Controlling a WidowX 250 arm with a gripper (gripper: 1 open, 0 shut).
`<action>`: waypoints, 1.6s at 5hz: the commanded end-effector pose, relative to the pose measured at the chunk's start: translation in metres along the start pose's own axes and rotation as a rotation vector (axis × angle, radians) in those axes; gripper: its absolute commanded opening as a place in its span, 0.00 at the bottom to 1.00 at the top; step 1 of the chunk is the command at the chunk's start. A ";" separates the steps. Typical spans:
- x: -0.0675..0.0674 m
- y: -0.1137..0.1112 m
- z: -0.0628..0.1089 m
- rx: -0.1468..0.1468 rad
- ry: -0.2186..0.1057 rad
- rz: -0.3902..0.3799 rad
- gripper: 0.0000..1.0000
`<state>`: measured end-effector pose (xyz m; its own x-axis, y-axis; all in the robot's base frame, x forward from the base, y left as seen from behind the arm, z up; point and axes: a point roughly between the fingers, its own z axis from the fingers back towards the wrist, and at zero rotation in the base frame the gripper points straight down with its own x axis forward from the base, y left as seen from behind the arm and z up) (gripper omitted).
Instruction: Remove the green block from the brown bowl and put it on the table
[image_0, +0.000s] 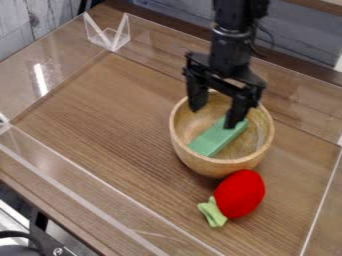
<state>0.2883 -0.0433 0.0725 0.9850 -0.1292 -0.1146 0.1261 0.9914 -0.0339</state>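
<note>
The green block (214, 139) lies slanted inside the brown bowl (187, 144), which stands on the wooden table (94, 120) right of centre. My gripper (222, 104) hangs straight down over the bowl's back half, open, one finger on each side of the block's upper end. Its fingertips (245, 112) reach to about rim level, and nothing is held between them. The block's far end is partly hidden behind the fingers.
A red strawberry toy (238, 194) with a green leafy stem lies just in front of the bowl. Clear acrylic walls (40, 70) border the table, and a small clear stand (107, 33) sits at the back left.
</note>
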 end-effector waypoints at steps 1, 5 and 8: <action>0.007 -0.016 0.000 -0.003 -0.041 -0.018 1.00; 0.016 0.002 0.004 -0.001 -0.109 -0.063 1.00; 0.010 0.029 0.010 -0.002 -0.098 -0.140 1.00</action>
<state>0.2961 -0.0182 0.0612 0.9590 -0.2730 -0.0766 0.2689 0.9613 -0.0596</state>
